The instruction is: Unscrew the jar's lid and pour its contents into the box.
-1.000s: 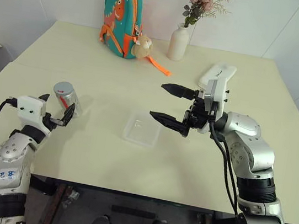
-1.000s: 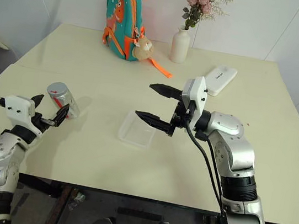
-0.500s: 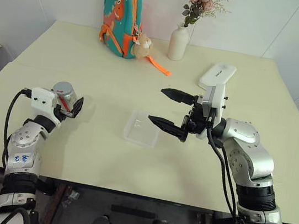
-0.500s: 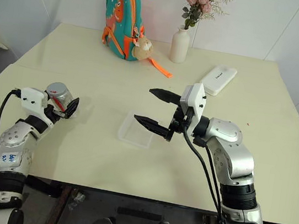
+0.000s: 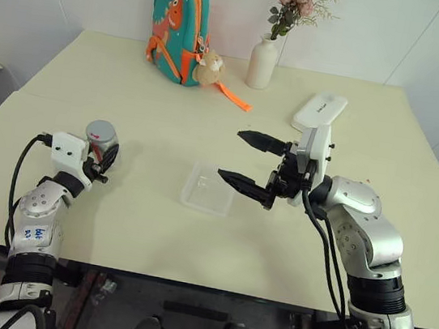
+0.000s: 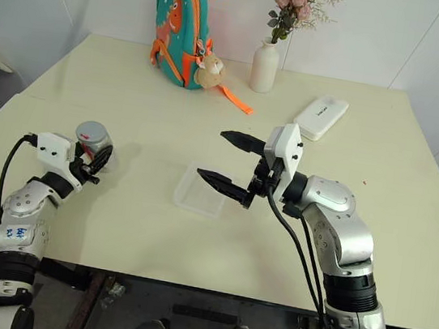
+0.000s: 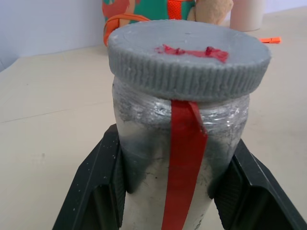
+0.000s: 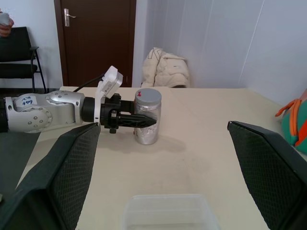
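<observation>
From your head view, your left hand (image 5: 101,166) is clamped on the jar (image 5: 102,142), which stands upright on the table (image 5: 137,227) at about nine o'clock from the box (image 5: 209,188). The lid (image 5: 102,131) sits on the jar. Your right hand (image 5: 246,162) hangs just beyond the box at three o'clock, fingers spread wide and holding nothing.

In the left wrist view, both black fingers (image 7: 98,184) press the jar's silvery sides below the grey lid (a red strip runs down the front).

In the right wrist view, you look between the wide-spread fingers (image 8: 55,182) across the box (image 8: 168,211) toward the gripped jar (image 8: 146,122).
</observation>
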You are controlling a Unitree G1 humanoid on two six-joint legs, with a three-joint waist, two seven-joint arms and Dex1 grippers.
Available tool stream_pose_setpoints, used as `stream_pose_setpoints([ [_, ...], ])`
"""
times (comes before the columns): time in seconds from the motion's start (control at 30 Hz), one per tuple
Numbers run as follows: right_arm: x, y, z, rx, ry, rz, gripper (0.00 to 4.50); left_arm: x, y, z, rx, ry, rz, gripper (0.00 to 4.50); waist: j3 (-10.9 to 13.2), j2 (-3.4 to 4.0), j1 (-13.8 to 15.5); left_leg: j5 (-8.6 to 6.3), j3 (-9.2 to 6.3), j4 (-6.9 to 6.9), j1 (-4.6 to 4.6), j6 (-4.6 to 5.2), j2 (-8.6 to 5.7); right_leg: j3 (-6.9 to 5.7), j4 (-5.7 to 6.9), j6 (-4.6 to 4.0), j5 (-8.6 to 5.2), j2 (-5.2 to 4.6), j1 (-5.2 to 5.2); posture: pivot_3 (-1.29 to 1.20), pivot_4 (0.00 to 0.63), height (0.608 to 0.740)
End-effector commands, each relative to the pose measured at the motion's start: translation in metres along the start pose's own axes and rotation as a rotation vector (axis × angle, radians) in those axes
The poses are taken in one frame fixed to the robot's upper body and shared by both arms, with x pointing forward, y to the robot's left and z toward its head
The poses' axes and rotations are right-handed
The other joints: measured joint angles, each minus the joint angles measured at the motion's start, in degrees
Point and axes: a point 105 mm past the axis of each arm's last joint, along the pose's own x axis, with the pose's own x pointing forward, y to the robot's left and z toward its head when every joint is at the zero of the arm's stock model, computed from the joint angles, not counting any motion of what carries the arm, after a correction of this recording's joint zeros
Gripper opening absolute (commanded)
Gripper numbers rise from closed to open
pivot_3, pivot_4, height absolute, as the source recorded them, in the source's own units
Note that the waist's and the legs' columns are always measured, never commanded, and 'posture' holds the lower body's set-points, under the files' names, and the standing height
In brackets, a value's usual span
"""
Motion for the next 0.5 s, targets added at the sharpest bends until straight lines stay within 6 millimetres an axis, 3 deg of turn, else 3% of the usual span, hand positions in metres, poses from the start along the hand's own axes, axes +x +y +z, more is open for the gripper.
stream_pose_setpoints([
  [0.03, -0.001, 0.000, 0.011, -0.009, -0.040, -0.010, 4.50, 0.000, -0.011, 0.045, 0.004, -0.146, -0.097, 1.93, 0.0, -0.01, 0.1, 0.00, 0.00, 0.00, -0.02, 0.00, 0.00, 0.00, -0.01, 0.00, 0.00, 0.00, 0.00, 0.00, 0.150, 0.740],
  [0.1, -0.004, -0.003, 0.014, 0.025, -0.053, -0.043, 4.50, -0.005, -0.018, 0.068, 0.028, -0.179, -0.193, 1.93, 0.0, -0.01, 0.0, 0.00, -0.03, 0.00, -0.05, 0.00, 0.00, -0.02, -0.01, 0.00, 0.00, 0.00, -0.04, 0.00, 0.150, 0.740],
  [0.2, -0.004, -0.005, 0.016, 0.049, -0.049, -0.065, 4.50, -0.011, -0.022, 0.087, 0.028, -0.169, -0.302, 1.93, 0.0, 0.00, -0.2, 0.00, -0.02, -0.04, -0.05, 0.00, 0.01, 0.00, -0.01, -0.02, -0.01, 0.00, -0.05, 0.00, 0.150, 0.740],
  [0.27, -0.001, -0.003, 0.021, 0.072, -0.056, -0.061, 4.50, -0.014, -0.038, 0.099, -0.004, -0.140, -0.456, 1.93, 0.0, 0.02, -0.3, 0.00, -0.02, -0.07, -0.02, 0.00, 0.01, 0.00, 0.01, -0.06, -0.04, 0.00, -0.05, 0.00, 0.150, 0.740],
  [0.5, 0.034, -0.011, 0.048, 0.180, -0.074, -0.080, 4.50, -0.012, -0.096, 0.115, -0.078, -0.038, -0.876, 1.93, 0.0, 0.06, -0.3, 0.05, -0.03, -0.08, -0.06, -0.03, 0.00, -0.01, 0.04, -0.07, -0.04, 0.01, -0.13, 0.00, 0.150, 0.740],
])
